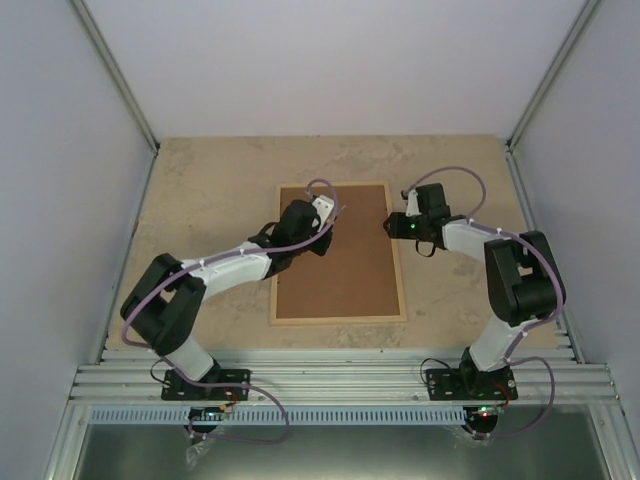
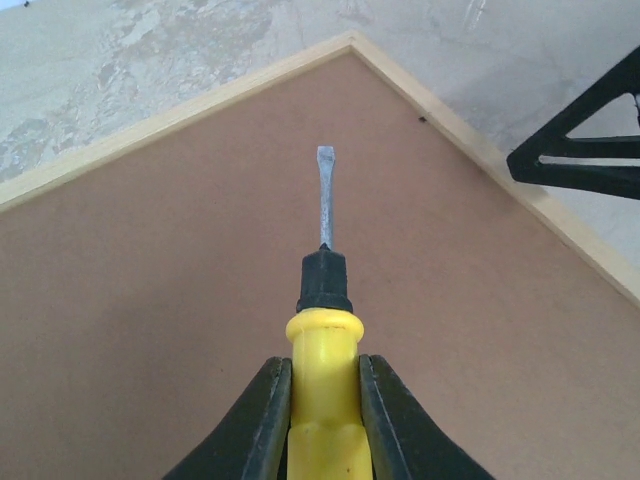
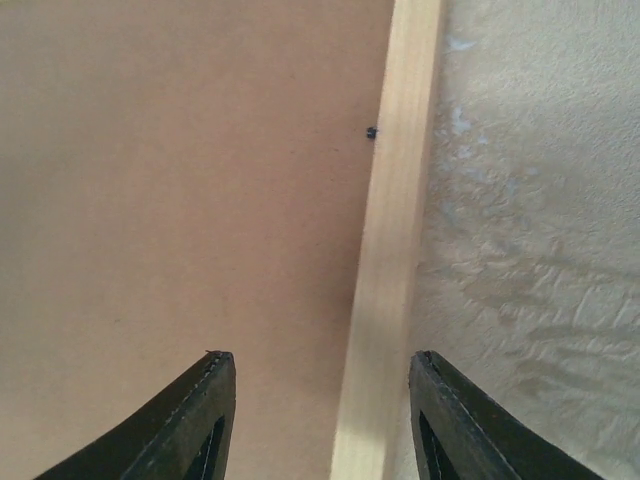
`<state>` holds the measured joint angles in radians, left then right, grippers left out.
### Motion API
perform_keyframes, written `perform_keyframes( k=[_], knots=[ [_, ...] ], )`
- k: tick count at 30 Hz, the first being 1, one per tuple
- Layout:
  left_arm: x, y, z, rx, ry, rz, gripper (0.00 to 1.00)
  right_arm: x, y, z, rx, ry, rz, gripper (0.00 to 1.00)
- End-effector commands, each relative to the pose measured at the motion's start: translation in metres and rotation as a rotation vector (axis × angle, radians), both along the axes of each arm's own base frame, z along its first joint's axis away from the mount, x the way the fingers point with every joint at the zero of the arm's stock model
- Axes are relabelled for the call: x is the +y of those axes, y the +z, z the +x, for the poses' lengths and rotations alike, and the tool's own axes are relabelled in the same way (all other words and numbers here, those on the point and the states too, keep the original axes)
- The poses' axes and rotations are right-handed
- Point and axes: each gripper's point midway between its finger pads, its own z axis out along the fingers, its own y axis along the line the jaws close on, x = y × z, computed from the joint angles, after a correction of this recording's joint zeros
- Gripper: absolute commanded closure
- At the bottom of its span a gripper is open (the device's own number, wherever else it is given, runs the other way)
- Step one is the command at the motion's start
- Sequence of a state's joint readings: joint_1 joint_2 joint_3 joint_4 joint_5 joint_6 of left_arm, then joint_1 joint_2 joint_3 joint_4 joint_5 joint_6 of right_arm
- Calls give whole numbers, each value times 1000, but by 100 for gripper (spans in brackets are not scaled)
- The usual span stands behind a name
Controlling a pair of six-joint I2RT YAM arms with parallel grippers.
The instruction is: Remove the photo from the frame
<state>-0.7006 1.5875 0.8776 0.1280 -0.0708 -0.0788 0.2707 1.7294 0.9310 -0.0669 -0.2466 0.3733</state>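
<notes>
Backing board (image 1: 345, 270) faces up inside the frame (image 1: 340, 318), which lies flat on the tabletop (image 1: 200, 200), long axis running away from our bases. We cannot see the photo, presumably underneath. Our left pincer (image 2: 325, 372) grips a screwdriver (image 2: 325, 300), its blade aimed at the far right corner. A small black tab (image 2: 423, 120) sits just right of the tip. Our right pincer (image 3: 320, 360) stands open, straddling that right rail.
</notes>
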Motion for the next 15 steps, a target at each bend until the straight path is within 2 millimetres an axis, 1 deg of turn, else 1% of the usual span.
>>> perform_keyframes(
  k=[1,5,7,9,12,15],
  knots=[
    [-10,-9,8,38,-82,28,100,-8,-19,4,25,9,-82,52],
    [-13,-28,14,81,-89,77,100,-7,-33,3,47,14,-98,58],
    [-16,-32,15,78,-119,107,100,-6,-38,2,54,22,-99,61],
    [-18,-35,15,78,-140,119,100,-1,-41,-1,56,40,-95,66],
    [-23,-37,16,75,-177,129,100,10,-45,-7,70,80,-93,76],
    [-25,-45,11,106,-225,157,100,19,-47,-13,74,113,-95,84]
  ],
)
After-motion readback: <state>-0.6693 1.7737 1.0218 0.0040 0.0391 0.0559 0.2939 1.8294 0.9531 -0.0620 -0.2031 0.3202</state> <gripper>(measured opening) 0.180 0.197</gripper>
